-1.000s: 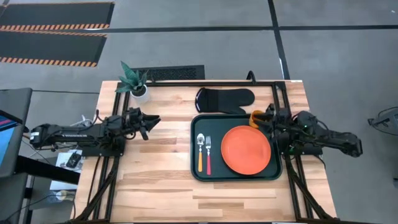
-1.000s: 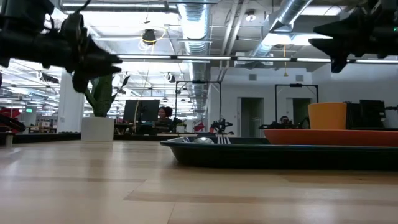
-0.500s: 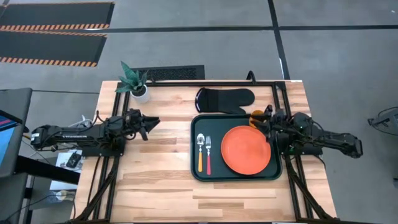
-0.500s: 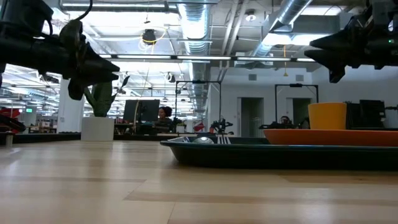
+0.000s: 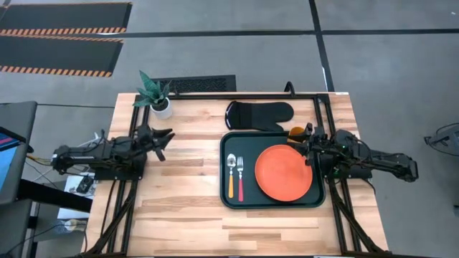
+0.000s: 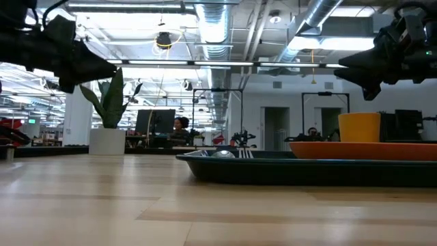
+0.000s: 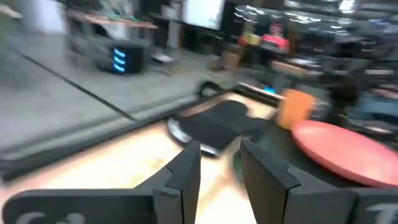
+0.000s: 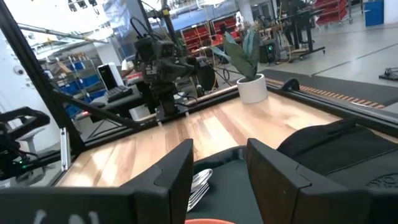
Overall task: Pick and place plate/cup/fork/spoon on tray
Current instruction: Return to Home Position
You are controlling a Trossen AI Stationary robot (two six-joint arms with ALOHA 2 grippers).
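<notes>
In the high view the tray (image 5: 272,204) lies right of centre on the wooden table (image 5: 186,208). The plate (image 5: 284,173) fills the tray's right half, lying flat. The spoon (image 5: 231,174) and the fork (image 5: 240,177) lie side by side in the tray's left part, bowl and tines toward the top of the frame, the spoon to the left of the fork. The cup (image 5: 296,132) shows only as a small orange patch at the tray's upper right corner, just above the plate; from above it is mostly hidden by the right arm, and whether it stands inside the rim is hard to tell. In the low view it stands upright (image 6: 359,127) behind the plate's edge (image 6: 362,149).

The right gripper (image 5: 300,141) is at the middle right of the high view, over the tray's upper right corner, close to the cup and above the plate's edge. Its wrist view shows its two fingers (image 8: 175,177) apart with nothing between them.

The left gripper (image 5: 167,134) is at the middle left of the frame, over bare table, well apart from the tray. Its fingers (image 7: 185,182) stand apart and empty.

A dark oven mitt (image 5: 259,114) lies just above the tray, and a potted plant (image 5: 158,95) stands at the table's upper left corner.
</notes>
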